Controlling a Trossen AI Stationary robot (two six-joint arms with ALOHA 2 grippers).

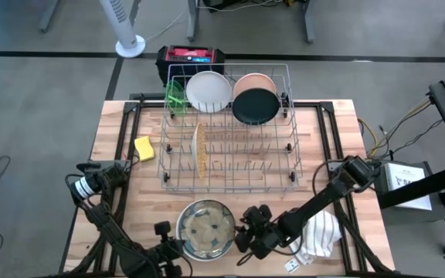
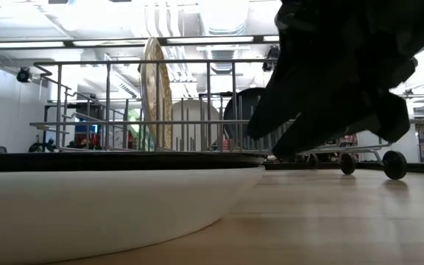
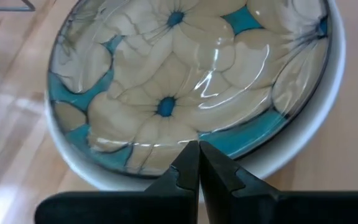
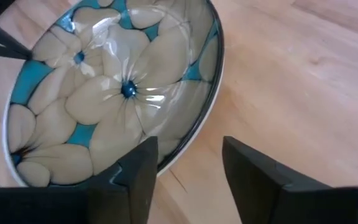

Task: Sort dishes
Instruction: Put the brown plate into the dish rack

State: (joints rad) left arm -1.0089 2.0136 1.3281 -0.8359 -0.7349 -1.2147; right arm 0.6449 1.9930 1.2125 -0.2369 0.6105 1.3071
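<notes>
Beside the rack (image 1: 229, 131), flowered bowl (image 1: 205, 229) sits mouth-up.

- Overhead camera looks straight down on my whole table (image 1: 114, 139), from far off.
- Low camera sits at table height, close against the floral bowl (image 2: 109, 206), facing level toward the dish rack (image 2: 160, 110) at twelve o'clock.
- Each wrist camera looks closely down past my own fingers.
- All four views share that bowl.

Lab: concrete floor (image 1: 45, 85), ceiling strip lights (image 2: 197, 38), wheeled carts (image 2: 374, 158).
</notes>
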